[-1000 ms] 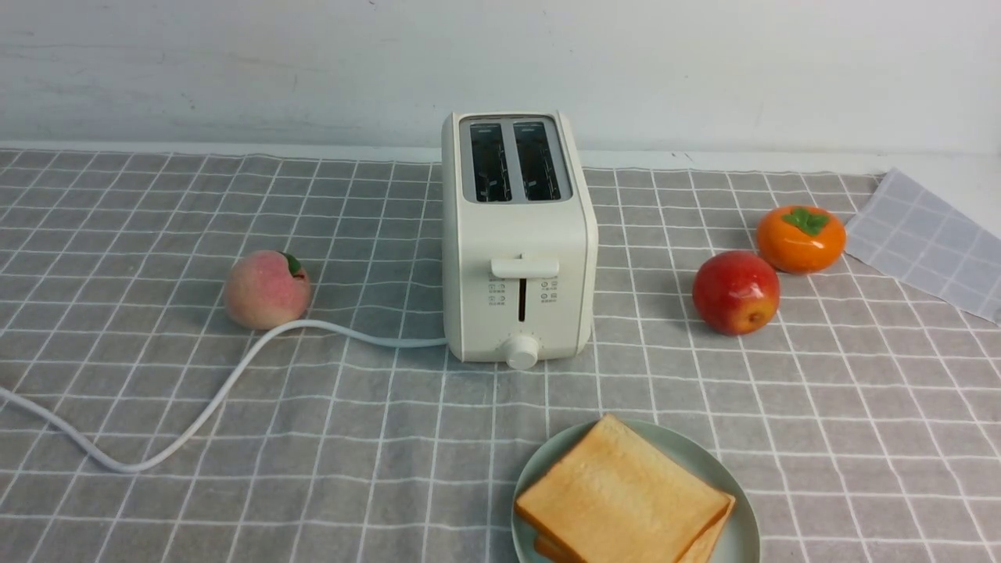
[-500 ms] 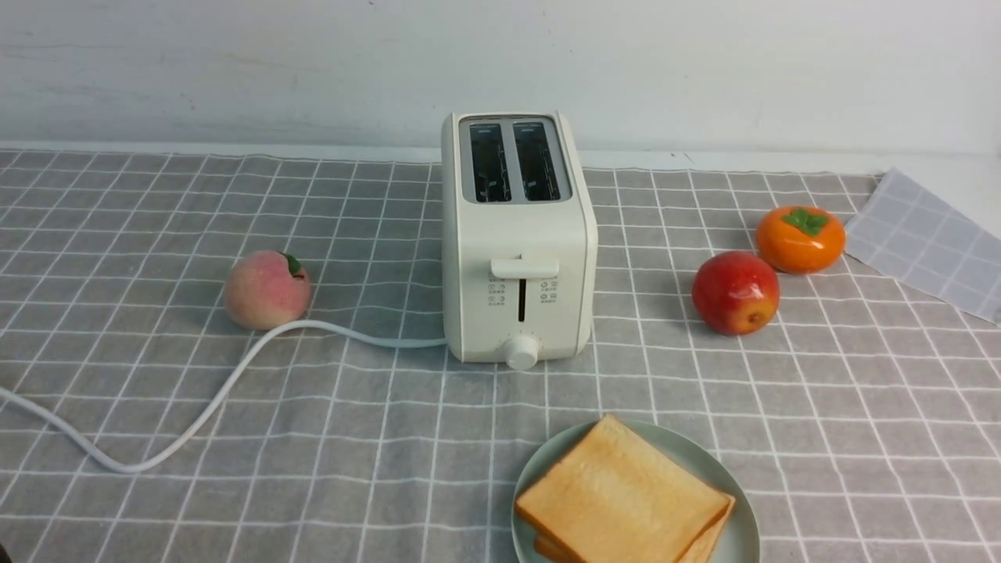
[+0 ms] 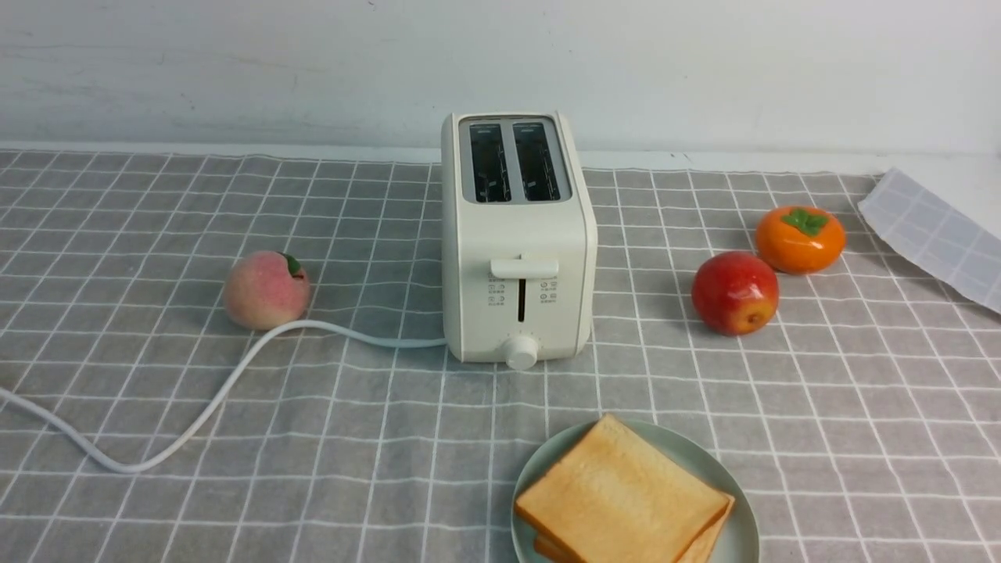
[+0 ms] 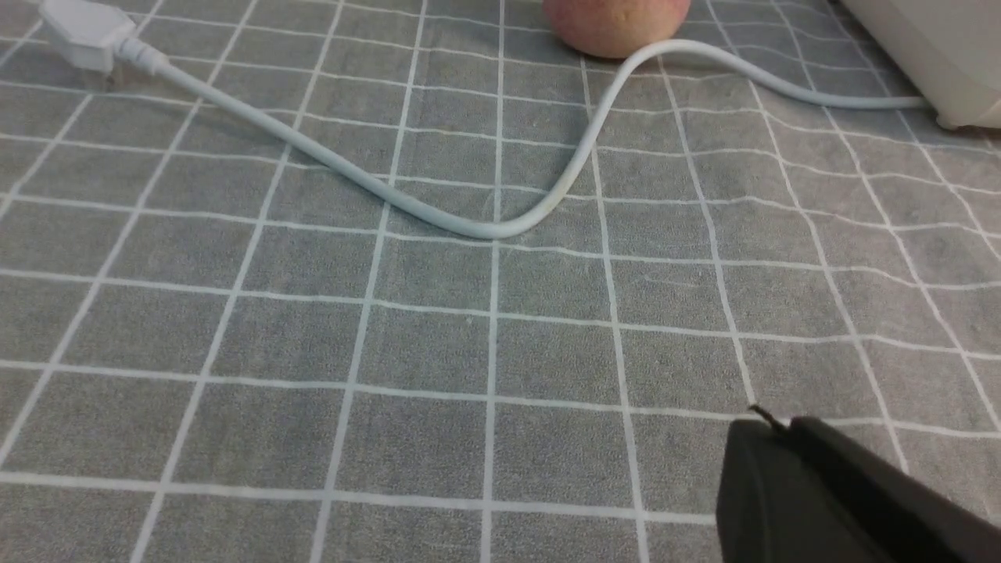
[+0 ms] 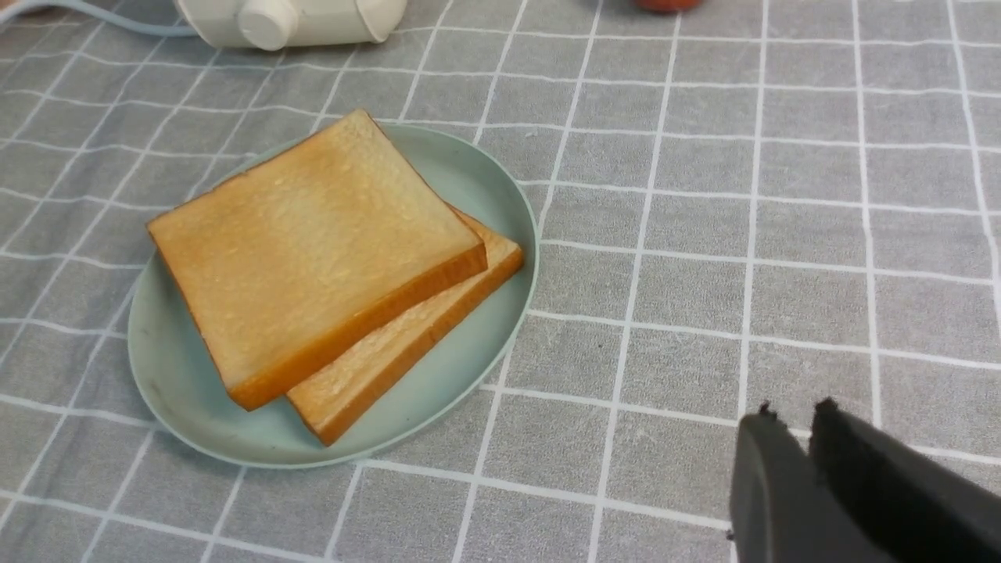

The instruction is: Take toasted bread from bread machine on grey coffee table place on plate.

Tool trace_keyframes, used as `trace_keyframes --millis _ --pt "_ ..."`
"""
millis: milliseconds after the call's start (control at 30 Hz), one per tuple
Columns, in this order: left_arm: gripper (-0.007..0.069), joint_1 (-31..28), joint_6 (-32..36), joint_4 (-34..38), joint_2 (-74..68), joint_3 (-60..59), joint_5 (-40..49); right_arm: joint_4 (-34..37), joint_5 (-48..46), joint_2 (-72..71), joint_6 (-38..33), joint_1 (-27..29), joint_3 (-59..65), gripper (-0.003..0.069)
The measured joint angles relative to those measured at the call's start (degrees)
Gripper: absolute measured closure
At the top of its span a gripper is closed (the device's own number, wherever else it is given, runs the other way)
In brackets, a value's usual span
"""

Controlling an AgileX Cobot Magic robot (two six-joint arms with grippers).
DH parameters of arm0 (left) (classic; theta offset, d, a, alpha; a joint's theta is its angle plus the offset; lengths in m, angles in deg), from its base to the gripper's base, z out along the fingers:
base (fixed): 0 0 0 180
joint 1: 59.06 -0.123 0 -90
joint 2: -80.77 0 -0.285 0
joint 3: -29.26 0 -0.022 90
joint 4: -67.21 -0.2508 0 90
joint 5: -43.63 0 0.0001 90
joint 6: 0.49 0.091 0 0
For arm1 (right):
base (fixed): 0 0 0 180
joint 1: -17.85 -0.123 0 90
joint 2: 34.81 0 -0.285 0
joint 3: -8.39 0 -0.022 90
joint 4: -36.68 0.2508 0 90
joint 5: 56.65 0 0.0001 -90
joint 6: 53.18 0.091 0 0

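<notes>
Both grippers hold nothing: the left gripper [image 4: 770, 426] has its fingers pressed together, and the right gripper [image 5: 790, 418] shows only a thin slit between its fingers. Beneath them spreads the grey coffee table [image 3: 117, 234]. At the front view's centre stands the bread machine [image 3: 518, 234], slots empty. At lower centre-right, the plate [image 3: 739, 532] carries both stacked slices of toasted bread [image 3: 618, 496].

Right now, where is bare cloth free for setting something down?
Free: the wide stretch right of the plate, in front of the apple. Also between the power cord and the plate. Crowded: around the peach, where the cord runs to the toaster.
</notes>
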Motion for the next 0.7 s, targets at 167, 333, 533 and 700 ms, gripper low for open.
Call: trace_keyframes --millis 167,333,533,700 --pt "0.0603 1.5 0.0 0.0 0.0 0.0 0.0 0.0 0.0 0.0 0.0 0.0 0.0 0.0573" --pt "0.0603 1.6 0.0 0.0 0.0 0.0 0.0 0.0 0.0 0.0 0.0 0.0 0.0 0.0564" --pt "0.0598 1.6 0.0 0.0 0.0 0.0 0.0 0.0 0.0 0.0 0.0 0.0 0.0 0.0558" --pt "0.0594 1.6 0.0 0.0 0.0 0.0 0.0 0.1 0.0 0.0 0.0 0.0 0.0 0.0551"
